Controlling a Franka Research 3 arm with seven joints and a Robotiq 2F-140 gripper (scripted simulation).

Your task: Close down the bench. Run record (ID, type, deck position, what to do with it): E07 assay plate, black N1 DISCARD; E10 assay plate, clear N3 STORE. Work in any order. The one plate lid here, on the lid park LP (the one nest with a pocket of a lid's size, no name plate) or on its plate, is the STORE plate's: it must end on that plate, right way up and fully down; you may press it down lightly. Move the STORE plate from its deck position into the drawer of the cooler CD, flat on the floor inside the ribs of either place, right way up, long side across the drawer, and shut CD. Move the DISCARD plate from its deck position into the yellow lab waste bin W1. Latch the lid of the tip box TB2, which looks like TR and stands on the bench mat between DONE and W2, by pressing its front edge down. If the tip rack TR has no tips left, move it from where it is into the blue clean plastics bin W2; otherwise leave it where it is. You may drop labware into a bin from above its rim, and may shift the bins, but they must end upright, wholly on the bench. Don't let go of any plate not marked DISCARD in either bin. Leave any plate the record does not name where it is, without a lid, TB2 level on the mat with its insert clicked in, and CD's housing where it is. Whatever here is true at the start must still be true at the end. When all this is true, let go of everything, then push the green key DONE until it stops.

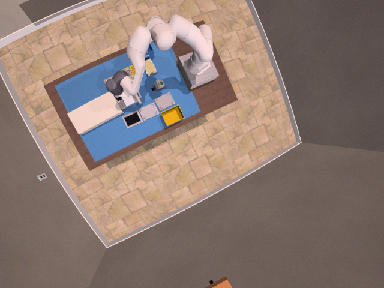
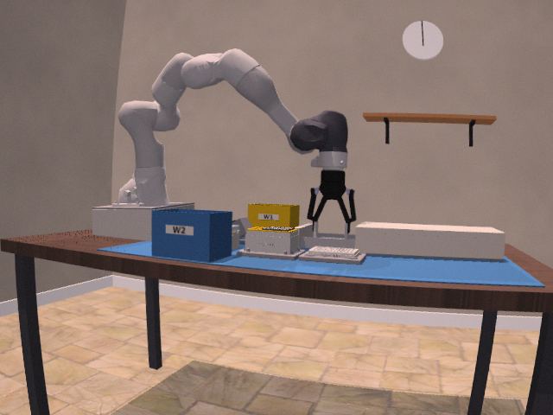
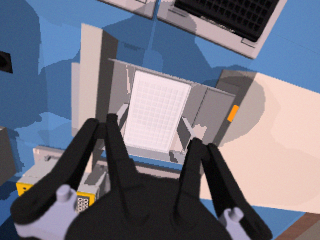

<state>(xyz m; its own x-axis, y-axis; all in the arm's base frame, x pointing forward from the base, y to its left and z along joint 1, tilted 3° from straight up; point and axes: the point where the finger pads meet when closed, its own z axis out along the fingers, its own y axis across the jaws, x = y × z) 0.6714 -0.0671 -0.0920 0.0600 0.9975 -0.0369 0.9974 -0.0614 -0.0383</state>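
Observation:
The clear plate (image 3: pixel 156 111) with its lid on lies flat in the open grey drawer (image 3: pixel 210 107) of the cream cooler CD (image 3: pixel 272 150) (image 1: pixel 93 113) (image 2: pixel 429 241). My gripper (image 3: pixel 154 117) (image 2: pixel 331 232) (image 1: pixel 125 101) reaches down into the drawer, its fingers astride the plate's long sides and slightly apart from it, open. The black plate (image 3: pixel 227 12) (image 1: pixel 132 119) sits in its nest on the mat. The yellow bin W1 (image 1: pixel 172 115) (image 2: pixel 273 215) stands at the mat's edge. The blue bin W2 (image 2: pixel 192 234) stands near the arm's base. The green key DONE (image 1: pixel 161 83) is mid-mat.
Two grey nests (image 1: pixel 149 110) (image 1: pixel 164 101) lie between the black plate and W1. Two yellow-topped tip boxes (image 1: pixel 150 67) (image 1: pixel 129 69) stand beyond my arm; one shows in the exterior view (image 2: pixel 272 239). Another clear plate (image 2: pixel 333 252) rests on a nest beside it.

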